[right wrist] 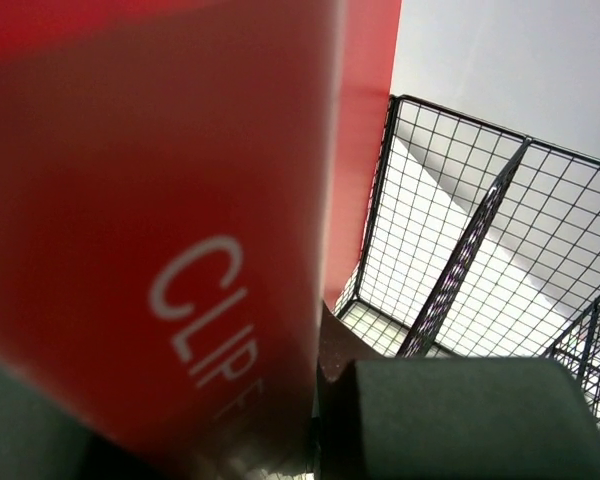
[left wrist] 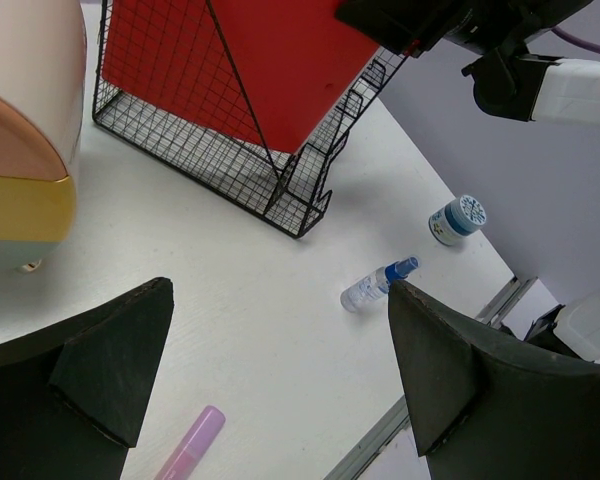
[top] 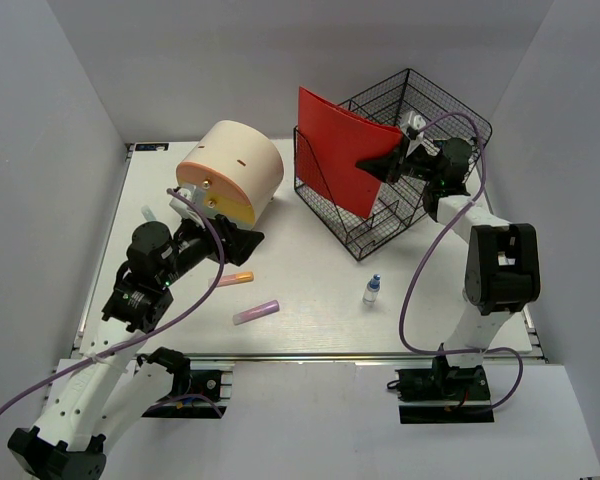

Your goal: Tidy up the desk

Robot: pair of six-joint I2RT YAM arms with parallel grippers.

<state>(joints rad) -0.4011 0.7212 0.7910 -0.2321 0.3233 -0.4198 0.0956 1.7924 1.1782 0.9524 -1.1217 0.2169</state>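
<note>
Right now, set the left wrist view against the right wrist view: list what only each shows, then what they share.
Only the left wrist view: the open left end effector, a spray bottle, a small jar, a pink marker, a cream drum and bare desk. Only the right wrist view: white "CLIP" lettering on the red folder, seen up close. Both: the folder, the wire rack, and the right end effector shut on the folder.
</note>
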